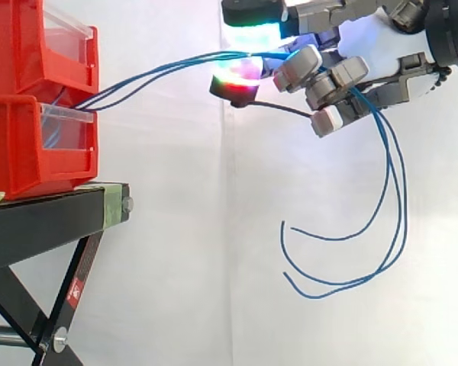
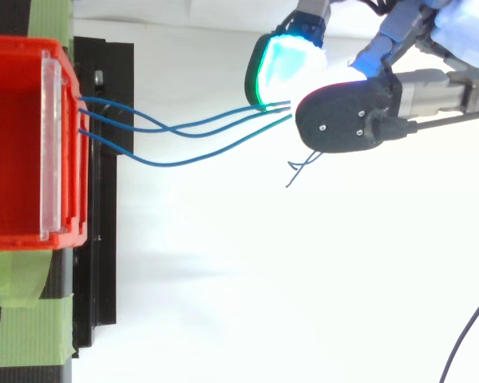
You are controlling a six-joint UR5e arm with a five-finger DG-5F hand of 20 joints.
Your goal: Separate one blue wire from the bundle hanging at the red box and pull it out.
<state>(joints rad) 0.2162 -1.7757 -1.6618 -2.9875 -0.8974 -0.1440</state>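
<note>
Hand [image 1: 370, 42] with fingers curled, glowing pads [image 2: 287, 68] pinching seemingly all three blue wires [image 2: 195, 128] well apart from the red box [image 1: 23, 145]; loose ends hung below. Best practice was to keep one wire, drop the others, then pull level

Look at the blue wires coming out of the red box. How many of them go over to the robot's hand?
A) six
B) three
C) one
B: in the top view, three blue wires run from the red box across to the hand, which pinches them between its glowing pads.
</note>
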